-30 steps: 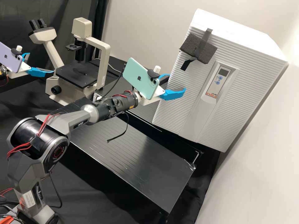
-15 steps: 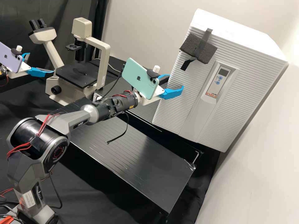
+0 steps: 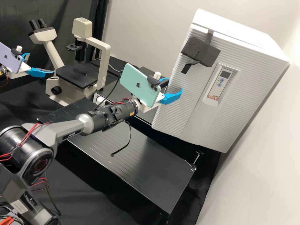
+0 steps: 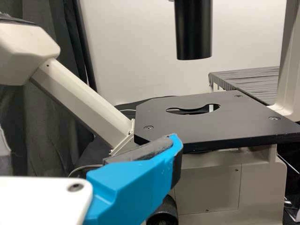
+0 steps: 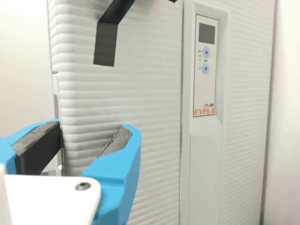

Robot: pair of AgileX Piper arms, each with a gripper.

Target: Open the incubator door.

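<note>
Right gripper [image 3: 175, 85] beside ribbed incubator [image 3: 228, 122]

In the left wrist view, a microscope [image 4: 211, 187] is standing right of centre, its flat black stage [image 4: 197, 126] bearing an irregular opening. A black cylinder [image 4: 193, 33] is hanging above it at upper centre. A pale slanting arm [image 4: 77, 101] is descending from upper left. The left gripper [image 3: 41, 63] is showing one blue finger [image 4: 133, 180] at lower left.
</note>
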